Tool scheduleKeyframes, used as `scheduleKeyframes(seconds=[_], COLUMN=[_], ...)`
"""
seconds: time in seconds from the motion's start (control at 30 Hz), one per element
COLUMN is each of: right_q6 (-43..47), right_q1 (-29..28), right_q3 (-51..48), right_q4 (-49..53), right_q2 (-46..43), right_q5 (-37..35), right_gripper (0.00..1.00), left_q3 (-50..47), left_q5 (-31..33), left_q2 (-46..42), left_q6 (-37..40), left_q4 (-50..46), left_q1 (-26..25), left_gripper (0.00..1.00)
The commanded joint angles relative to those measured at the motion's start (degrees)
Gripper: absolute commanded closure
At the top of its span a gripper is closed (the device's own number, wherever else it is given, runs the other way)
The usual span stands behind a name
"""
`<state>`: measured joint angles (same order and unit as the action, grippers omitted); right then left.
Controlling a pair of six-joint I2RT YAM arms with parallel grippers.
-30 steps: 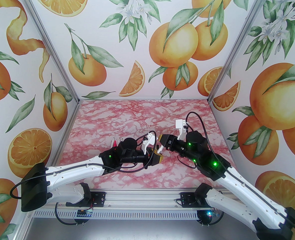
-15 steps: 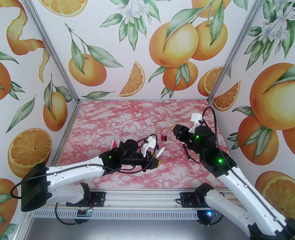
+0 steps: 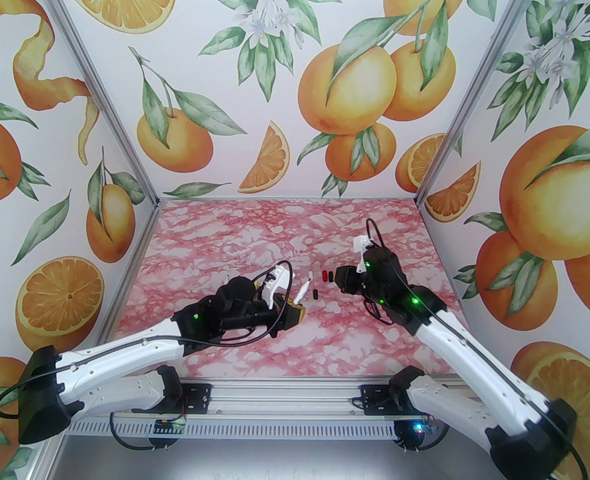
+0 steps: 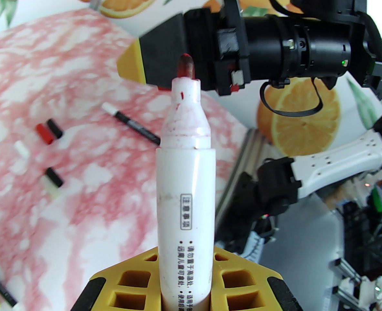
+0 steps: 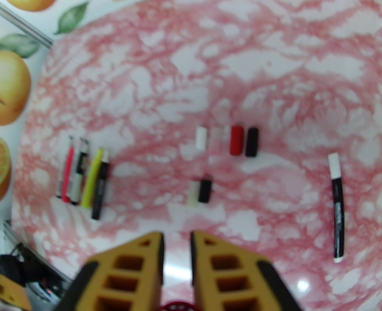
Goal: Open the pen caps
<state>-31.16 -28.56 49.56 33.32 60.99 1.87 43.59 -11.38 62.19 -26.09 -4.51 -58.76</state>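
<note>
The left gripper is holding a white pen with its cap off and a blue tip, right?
Not quite. The tip is red, not blue. The left gripper holds a white pen with its cap off, as the left wrist view shows.

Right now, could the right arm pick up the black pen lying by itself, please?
Likely not yet: the black pen lies alone on bare table near the right gripper, nothing blocking it, but that gripper is shut on a red cap.
</note>
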Motion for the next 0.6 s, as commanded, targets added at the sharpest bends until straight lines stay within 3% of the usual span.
scheduleKeyframes(seconds=[0.0, 0.3, 0.57], right_q6=[1.5, -0.5, -1.7], right_q1=[-1.5, -3.1, -3.0], right_q3=[-0.5, 0.9, 1.7], right_q4=[1.0, -5.4, -7.8], right_q2=[5.0, 19.1, 26.3], right_q5=[-2.1, -3.7, -6.6], right_gripper=[0.85, 0.85, 0.85], left_q3=[0.4, -1.7, -2.5], left_q5=[4.1, 5.3, 5.5], left_q2=[-1.6, -3.6, -4.2], left_q6=[1.7, 0.6, 0.4], left_q4=[-3.8, -3.7, -4.0], left_q1=[0.4, 0.3, 0.7], left_gripper=[1.0, 1.0, 1.0])
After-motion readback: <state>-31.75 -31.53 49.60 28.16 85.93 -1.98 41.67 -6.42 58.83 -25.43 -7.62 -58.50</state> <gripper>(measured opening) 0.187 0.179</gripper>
